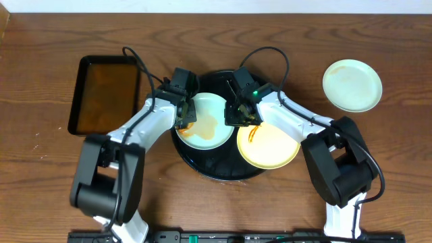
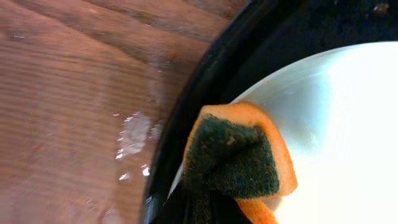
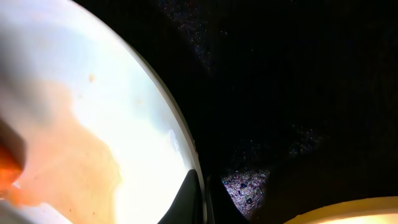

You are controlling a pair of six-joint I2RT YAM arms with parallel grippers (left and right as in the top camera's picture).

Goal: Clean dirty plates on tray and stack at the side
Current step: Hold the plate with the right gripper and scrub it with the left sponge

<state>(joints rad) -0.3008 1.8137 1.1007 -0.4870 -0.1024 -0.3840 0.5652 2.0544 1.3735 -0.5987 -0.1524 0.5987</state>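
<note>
The round black tray (image 1: 214,164) holds a mint-green plate (image 1: 208,121) with an orange-brown smear and a pale yellow plate (image 1: 270,147) with a small smear. A second mint-green plate (image 1: 352,85) lies on the table at the far right. My left gripper (image 1: 183,117) is shut on an orange sponge with a green scouring face (image 2: 239,162), which rests on the left edge of the mint plate (image 2: 336,124). My right gripper (image 1: 237,116) is shut on the right rim of the same plate (image 3: 112,93), one finger on each side of the rim (image 3: 203,198).
A rectangular black tray (image 1: 104,94) with brownish liquid stands at the left. Wet spots (image 2: 134,134) lie on the wood beside the round tray's rim (image 2: 205,93). The yellow plate's edge (image 3: 354,213) sits close to my right gripper.
</note>
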